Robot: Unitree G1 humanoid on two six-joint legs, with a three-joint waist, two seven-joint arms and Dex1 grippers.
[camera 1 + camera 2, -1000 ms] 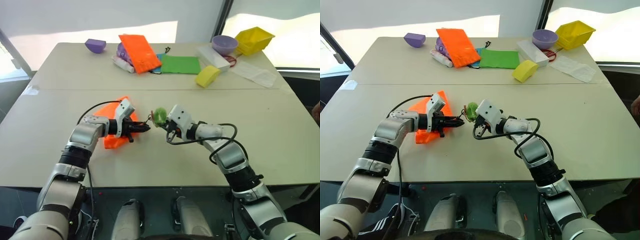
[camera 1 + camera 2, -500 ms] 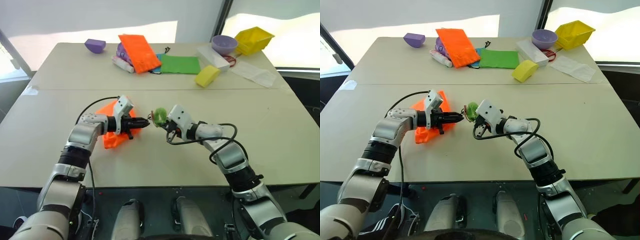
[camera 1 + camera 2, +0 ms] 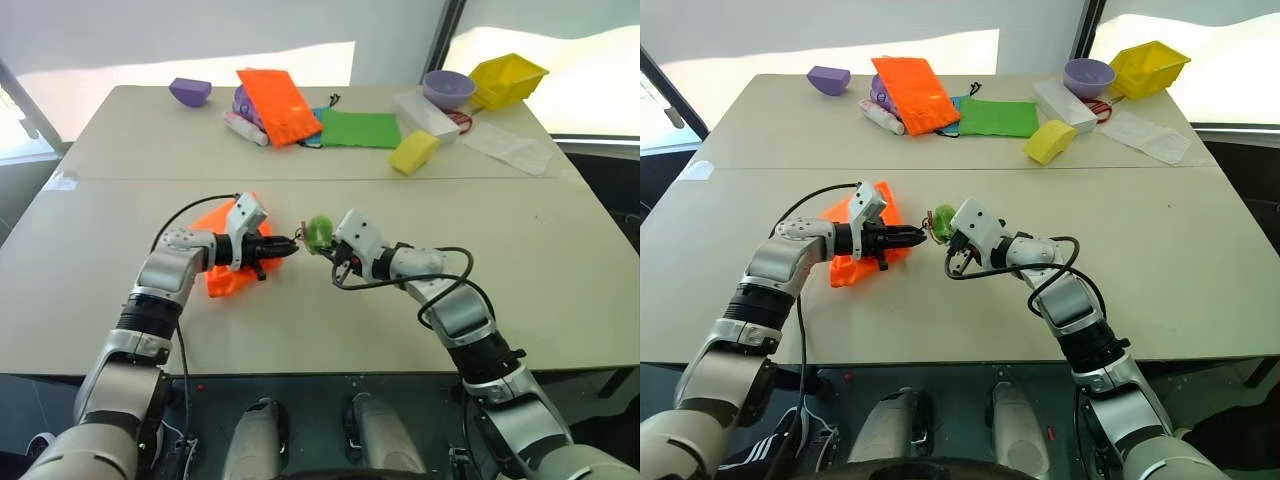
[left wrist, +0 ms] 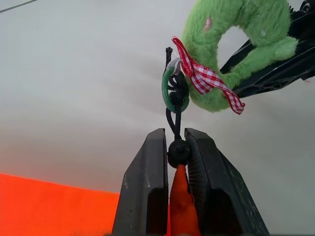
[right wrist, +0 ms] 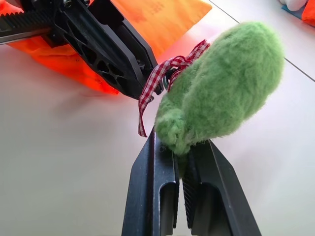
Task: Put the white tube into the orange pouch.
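The orange pouch [image 3: 228, 262] lies crumpled on the near table, left of centre. My left gripper [image 4: 174, 140] is shut on the black bead of its dark cord, with the pouch's orange neck [image 4: 180, 201] wedged between the fingers. The cord runs a short way to a small green loop [image 4: 169, 91] tied to a fuzzy lime-green ring [image 5: 221, 83] with a red-checked ribbon. My right gripper [image 5: 179, 147] is shut on that fuzzy ring [image 3: 319, 232], facing the left gripper [image 3: 286, 243] a few centimetres away. I cannot pick out the white tube for sure.
At the back lie a second orange pouch [image 3: 277, 105] over a whitish tube-like thing [image 3: 243, 127], a green cloth [image 3: 360, 129], a yellow block [image 3: 414, 152], a white box [image 3: 424, 114], a purple bowl [image 3: 449, 88], a yellow bin [image 3: 508, 79] and a purple wedge [image 3: 190, 91].
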